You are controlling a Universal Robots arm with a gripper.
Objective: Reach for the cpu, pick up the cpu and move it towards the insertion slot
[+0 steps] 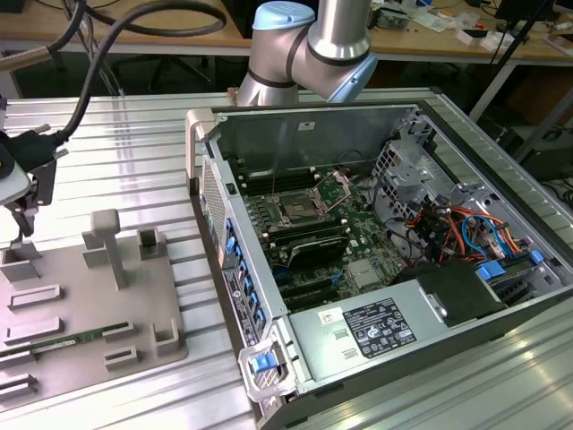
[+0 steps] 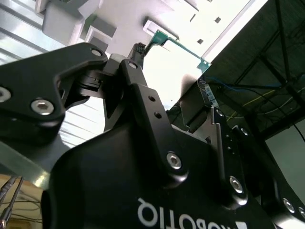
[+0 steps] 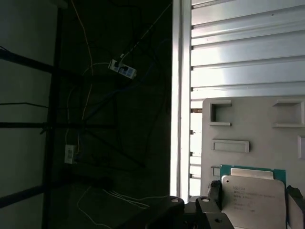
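The cpu (image 3: 252,202), a flat square chip with a silvery top and a green rim, lies over the grey fixture plate (image 3: 252,124). My gripper (image 3: 254,193) is shut on it, with a black finger (image 3: 214,193) against each of two opposite edges. In the exterior view the gripper (image 1: 20,235) hangs at that view's far left, fingers pointing down at a small raised holder (image 1: 20,262) on the plate (image 1: 89,309). The insertion slot (image 1: 295,211), a dark square socket with a shiny frame, sits on the green board inside the open computer case, near the exterior view's middle.
A long green memory stick (image 1: 72,339) lies in the plate's holders, along with several grey blocks and a tall post (image 1: 109,246). The case's near wall (image 1: 228,260) stands between plate and board. The ribbed metal table (image 1: 134,134) ends close beside the plate.
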